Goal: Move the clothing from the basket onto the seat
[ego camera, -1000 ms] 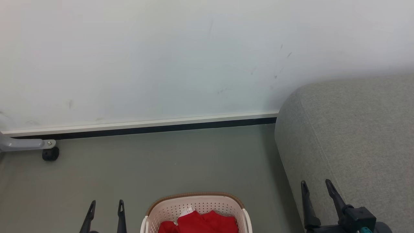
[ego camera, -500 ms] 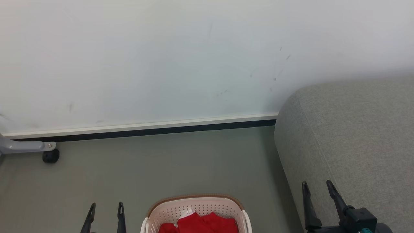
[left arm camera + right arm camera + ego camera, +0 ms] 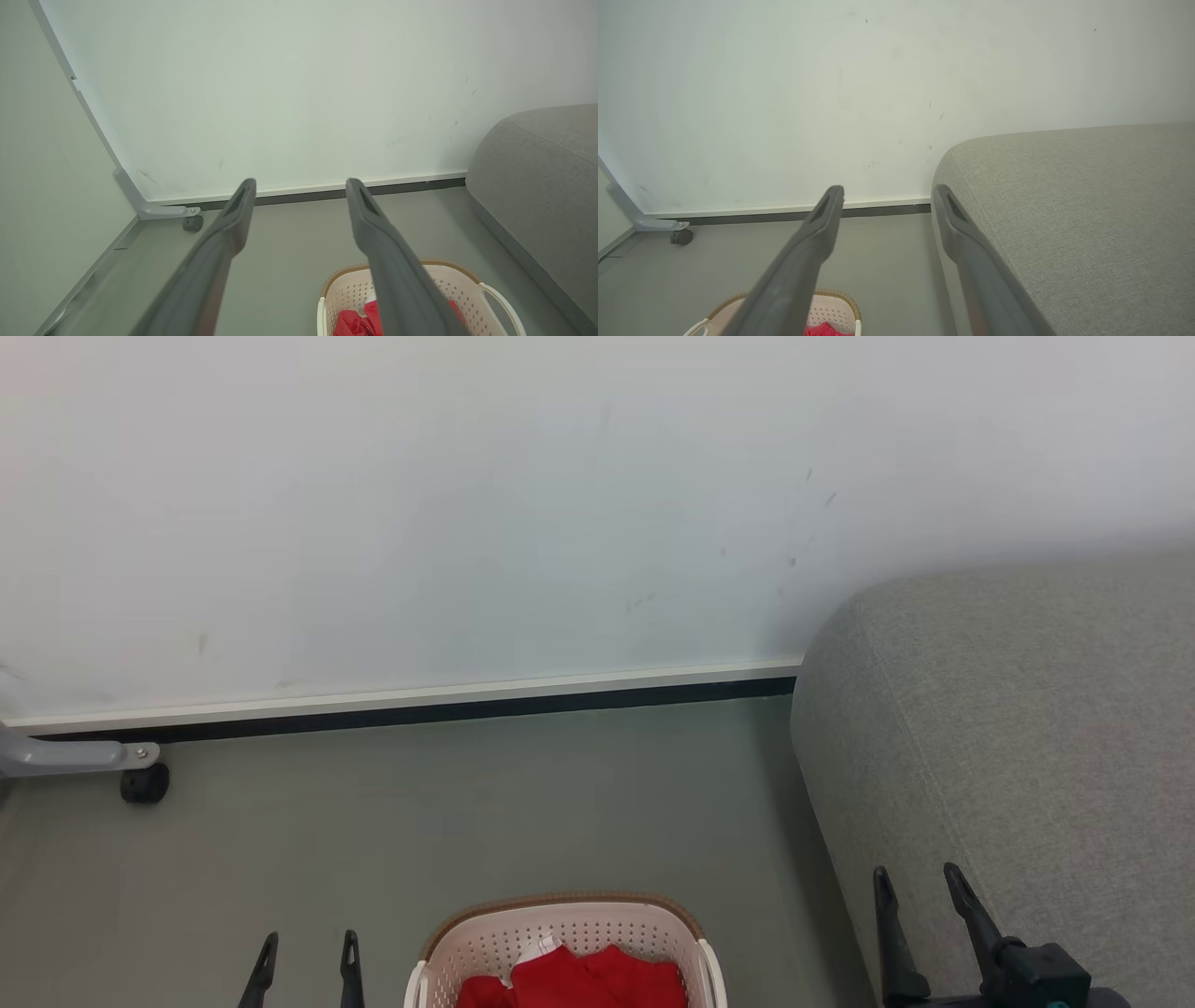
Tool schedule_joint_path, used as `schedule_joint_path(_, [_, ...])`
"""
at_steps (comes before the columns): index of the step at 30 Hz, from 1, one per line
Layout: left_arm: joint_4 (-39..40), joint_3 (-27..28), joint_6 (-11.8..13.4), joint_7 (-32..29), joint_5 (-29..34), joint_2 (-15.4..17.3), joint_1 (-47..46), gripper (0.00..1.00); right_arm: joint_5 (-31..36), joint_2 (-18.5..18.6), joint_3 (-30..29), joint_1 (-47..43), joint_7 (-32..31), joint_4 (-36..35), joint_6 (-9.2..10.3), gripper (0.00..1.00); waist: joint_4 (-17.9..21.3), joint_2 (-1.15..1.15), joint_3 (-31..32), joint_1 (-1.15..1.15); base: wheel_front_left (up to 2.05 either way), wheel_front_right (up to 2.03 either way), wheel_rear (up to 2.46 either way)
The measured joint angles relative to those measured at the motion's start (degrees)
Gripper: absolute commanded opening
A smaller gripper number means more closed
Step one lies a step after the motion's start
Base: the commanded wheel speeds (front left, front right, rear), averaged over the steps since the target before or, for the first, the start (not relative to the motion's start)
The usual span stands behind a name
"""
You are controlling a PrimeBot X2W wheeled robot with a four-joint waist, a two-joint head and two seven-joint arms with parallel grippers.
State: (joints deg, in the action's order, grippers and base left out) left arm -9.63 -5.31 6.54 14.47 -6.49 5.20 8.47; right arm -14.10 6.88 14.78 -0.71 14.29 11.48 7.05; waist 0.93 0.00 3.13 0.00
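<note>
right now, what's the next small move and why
Probably swing the left gripper sideways over the basket and lower it toward the red clothing. Both grippers are open and hold nothing, and the clothing lies in the basket. The right gripper hangs by the seat and looks farther from the basket, so the left seems the handier one.

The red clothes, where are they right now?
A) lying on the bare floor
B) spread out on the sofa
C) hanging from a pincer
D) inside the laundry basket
D: the red clothes lie inside the laundry basket, next to the grey sofa, and the left pincer and right pincer are both open with nothing between their fingers.
</note>
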Motion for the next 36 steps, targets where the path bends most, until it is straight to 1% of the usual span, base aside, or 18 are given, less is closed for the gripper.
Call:
schedule_joint_path(7, [0.22,-0.49,-0.15,0.0,0.13,0.0,0.14,1.0,0.03,0.03,-0.33,-0.01,0.0,-0.94,-0.07,1.0,0.33,0.01,-1.64,0.0,0.0,0.0,0.0])
schedule_joint_path(12, [0.36,-1.89,-1.1,0.0,0.66,0.0,-0.42,1.0,0.44,0.63,-0.93,0.07,0.0,-2.66,-0.07,1.0,0.66,0.01,-3.76,0.0,0.0,0.0,0.0])
schedule_joint_path(17, [-0.24,-3.38,-2.03,0.0,1.21,-0.11,-3.55,1.0,0.53,1.24,-1.86,1.37,0.0,-3.99,-0.07,1.0,1.1,0.01,-7.01,0.0,0.0,0.0,0.0])
schedule_joint_path(23, [-3.9,-5.0,-2.1,0.0,2.41,-0.59,-7.53,1.0,0.62,2.14,-2.96,4.22,0.01,-5.77,-0.1,1.0,1.92,0.02,-11.53,0.02,0.0,0.0,0.0])
schedule_joint_path(27, [-7.0,-5.97,-2.11,-0.04,2.63,-1.07,-10.33,1.0,0.89,2.67,-3.47,6.48,0.01,-6.81,-0.51,1.0,2.7,0.02,-14.72,0.02,0.0,0.0,0.0])
schedule_joint_path(36, [-13.57,-7.0,-2.09,-1.36,2.91,-1.58,-16.88,1.0,0.99,2.69,-4.24,12.89,0.42,-9.29,-0.86,1.0,5.08,0.02,-22.05,0.02,0.0,0.0,0.0])
